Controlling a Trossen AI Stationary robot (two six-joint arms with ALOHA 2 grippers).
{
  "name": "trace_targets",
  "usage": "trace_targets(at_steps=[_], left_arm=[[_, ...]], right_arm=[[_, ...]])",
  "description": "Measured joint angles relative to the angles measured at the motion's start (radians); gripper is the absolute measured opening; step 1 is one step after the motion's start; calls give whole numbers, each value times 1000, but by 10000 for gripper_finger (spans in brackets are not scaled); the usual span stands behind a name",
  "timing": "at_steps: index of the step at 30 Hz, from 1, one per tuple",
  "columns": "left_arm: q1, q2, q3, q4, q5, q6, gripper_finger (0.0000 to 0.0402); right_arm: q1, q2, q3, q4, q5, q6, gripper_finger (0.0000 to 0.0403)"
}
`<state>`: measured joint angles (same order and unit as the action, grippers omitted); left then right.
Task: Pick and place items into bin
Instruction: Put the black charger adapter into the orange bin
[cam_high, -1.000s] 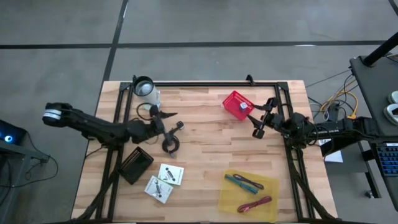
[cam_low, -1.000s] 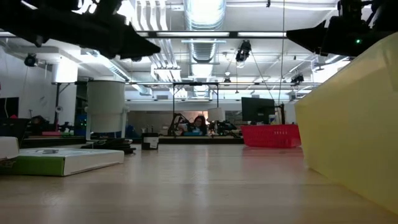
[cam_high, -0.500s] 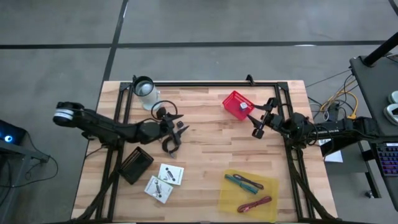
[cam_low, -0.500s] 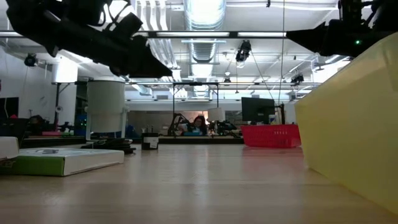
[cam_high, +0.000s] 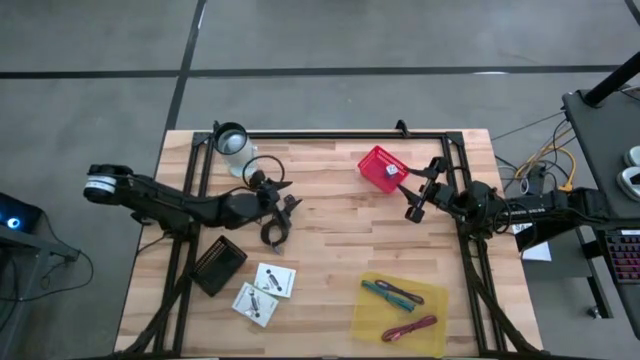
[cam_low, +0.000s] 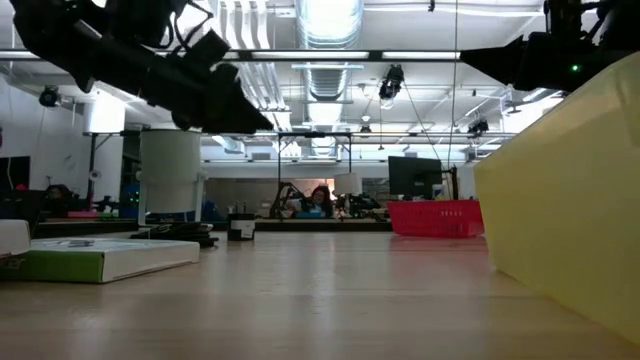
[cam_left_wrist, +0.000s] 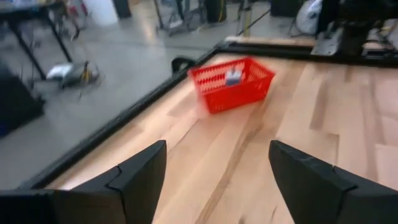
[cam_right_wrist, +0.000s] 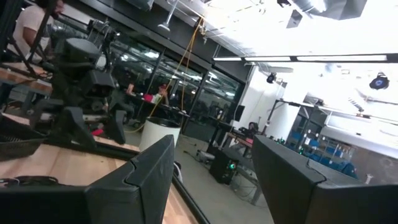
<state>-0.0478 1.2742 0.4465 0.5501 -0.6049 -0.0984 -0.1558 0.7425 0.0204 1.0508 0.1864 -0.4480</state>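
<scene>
Since the earlier frames, the left arm, already stretched in from the table's left edge toward the middle, has come down a little, and its left gripper (cam_high: 285, 208) now hangs over the black cable coil (cam_high: 273, 235), which lies on the wood just beside it. In the left wrist view its two fingers (cam_left_wrist: 138, 177) stand wide apart with nothing between them. The right arm has not shifted; the right gripper (cam_high: 413, 205) sits at the right side of the table, just beside the red bin (cam_high: 381, 168). Its fingers (cam_right_wrist: 143, 168) also stand apart and empty in the right wrist view, which looks out into the room.

The red bin rests near the far edge of the table (cam_high: 330, 250), right of centre, tilted in plan. One small white piece (cam_left_wrist: 233, 76) lies inside it. Two white square cards (cam_high: 265, 291) lie side by side on the near left part of the table, next to a black ridged tray (cam_high: 218, 265). A yellow bin (cam_high: 398, 310) occupies the near right area; in it lie a teal pen-like stick (cam_high: 382, 291), a second pen-like stick touching it whose colour cannot be made out, and a maroon stick (cam_high: 410, 328) nearer the front edge. A white bin with a black rim (cam_high: 232, 142) stands at the far left corner.

A person is seated in the room well beyond the table in the low view.
</scene>
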Motion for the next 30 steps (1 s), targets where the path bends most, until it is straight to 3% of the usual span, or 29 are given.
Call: trace_targets(at_steps=[3,8,20,30], left_arm=[[20,0,0,-89,0,-76,300],[22,13,-2,-127,3,-79,333],[22,52,-13,-209,-4,-134,336],[22,188,-9,-211,-27,-183,336]], right_arm=[[0,0,0,0,0,0,203],[0,1,0,0,0,0,203],[0,0,0,0,-1,0,203],[0,0,0,-3,-1,0,203]])
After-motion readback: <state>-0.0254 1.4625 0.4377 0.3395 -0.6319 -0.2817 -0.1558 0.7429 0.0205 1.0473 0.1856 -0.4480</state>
